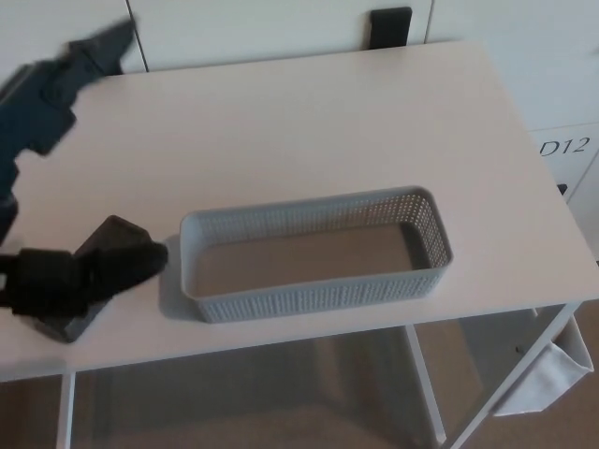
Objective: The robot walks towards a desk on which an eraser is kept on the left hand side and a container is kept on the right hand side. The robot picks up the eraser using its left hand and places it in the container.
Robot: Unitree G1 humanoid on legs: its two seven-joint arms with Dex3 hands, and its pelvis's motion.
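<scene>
Bare desk (309, 122) behind and right of container (314, 253); container open-topped

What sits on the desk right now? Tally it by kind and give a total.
Eraser: 1, dark, partly under the left hand
Container: 1, grey mesh, nothing in it
Total: 2 things on the white desk
</scene>
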